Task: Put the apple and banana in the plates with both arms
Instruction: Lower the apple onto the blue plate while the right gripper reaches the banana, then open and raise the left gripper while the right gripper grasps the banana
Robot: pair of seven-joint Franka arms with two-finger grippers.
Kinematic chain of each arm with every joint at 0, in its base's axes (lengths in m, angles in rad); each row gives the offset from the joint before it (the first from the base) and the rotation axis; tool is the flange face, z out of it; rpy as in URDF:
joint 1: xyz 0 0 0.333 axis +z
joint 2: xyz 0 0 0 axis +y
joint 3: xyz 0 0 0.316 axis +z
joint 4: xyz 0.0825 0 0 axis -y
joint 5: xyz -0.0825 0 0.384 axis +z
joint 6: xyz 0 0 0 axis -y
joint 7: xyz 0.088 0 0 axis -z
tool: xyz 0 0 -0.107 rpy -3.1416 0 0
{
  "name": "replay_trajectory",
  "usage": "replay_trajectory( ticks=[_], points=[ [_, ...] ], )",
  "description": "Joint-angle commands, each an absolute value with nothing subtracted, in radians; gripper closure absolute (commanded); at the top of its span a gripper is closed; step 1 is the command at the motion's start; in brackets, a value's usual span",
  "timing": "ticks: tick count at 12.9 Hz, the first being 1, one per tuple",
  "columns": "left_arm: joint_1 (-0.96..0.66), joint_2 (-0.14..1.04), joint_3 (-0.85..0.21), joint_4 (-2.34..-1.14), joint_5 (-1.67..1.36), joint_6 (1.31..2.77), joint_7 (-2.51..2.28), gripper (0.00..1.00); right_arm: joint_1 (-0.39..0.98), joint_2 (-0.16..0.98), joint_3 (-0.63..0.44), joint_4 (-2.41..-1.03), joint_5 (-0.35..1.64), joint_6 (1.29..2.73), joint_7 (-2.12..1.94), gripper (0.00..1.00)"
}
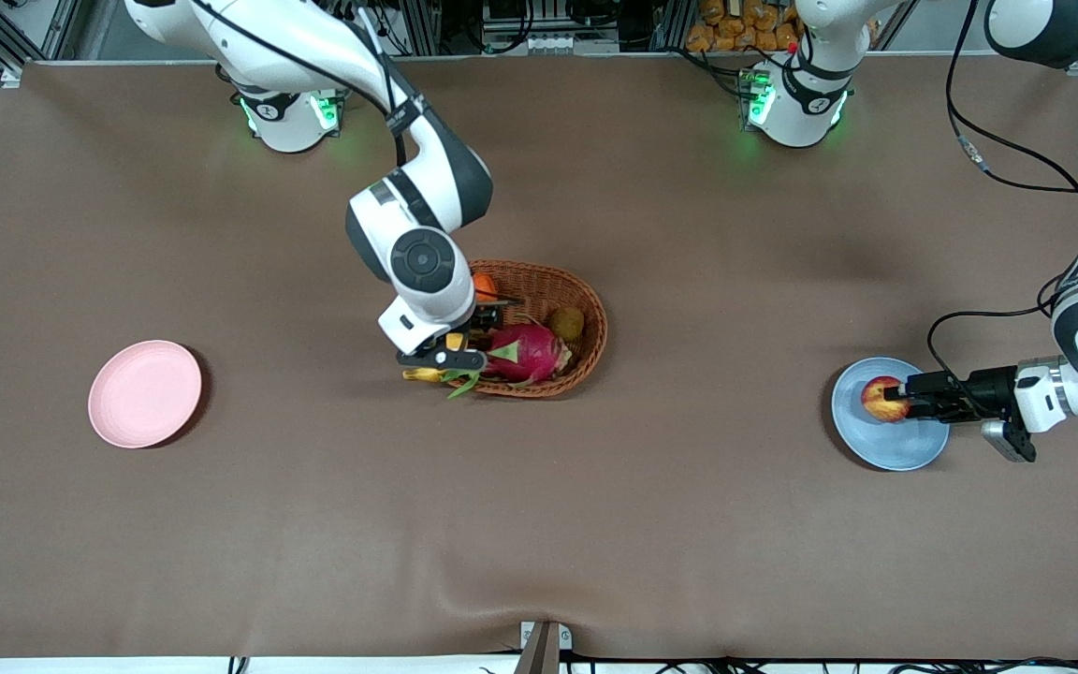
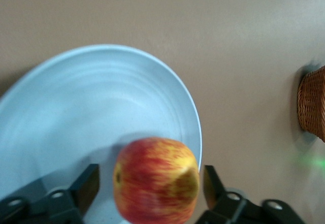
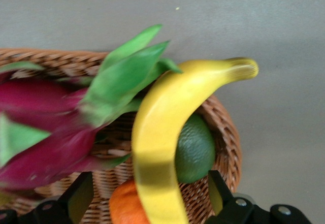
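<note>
The red-yellow apple (image 1: 881,398) is on the light blue plate (image 1: 887,442) near the left arm's end of the table. My left gripper (image 1: 902,401) is open around it, and in the left wrist view the fingers (image 2: 87,184) stand apart from the apple (image 2: 155,178) over the plate (image 2: 91,112). The yellow banana (image 1: 422,374) lies across the wicker basket's rim with its tip outside. My right gripper (image 1: 453,356) is open over it, and in the right wrist view the banana (image 3: 157,132) sits between the spread fingers (image 3: 81,196). The pink plate (image 1: 144,393) is bare.
The oval wicker basket (image 1: 588,314) stands mid-table and holds a pink dragon fruit (image 1: 530,351), an orange fruit (image 1: 485,285) and a green fruit (image 1: 568,323). It also shows in the right wrist view (image 3: 223,132) and the left wrist view (image 2: 312,102).
</note>
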State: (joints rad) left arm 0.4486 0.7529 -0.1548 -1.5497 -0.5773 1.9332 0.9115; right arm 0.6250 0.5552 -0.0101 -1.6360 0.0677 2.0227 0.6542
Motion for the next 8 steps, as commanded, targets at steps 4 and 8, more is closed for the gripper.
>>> replay_trajectory(
  ticks=[4,8],
  points=[
    [0.425,0.568,-0.179,-1.465,-0.444,1.756,0.788,0.00,0.595,0.601,0.002,-1.626,0.054,2.045,0.698,0.00],
    [0.370,0.382,-0.233,-1.466,-0.286,1.735,0.565,0.00,0.589,0.617,0.003,-1.621,0.064,2.048,0.745,0.58]
  ],
)
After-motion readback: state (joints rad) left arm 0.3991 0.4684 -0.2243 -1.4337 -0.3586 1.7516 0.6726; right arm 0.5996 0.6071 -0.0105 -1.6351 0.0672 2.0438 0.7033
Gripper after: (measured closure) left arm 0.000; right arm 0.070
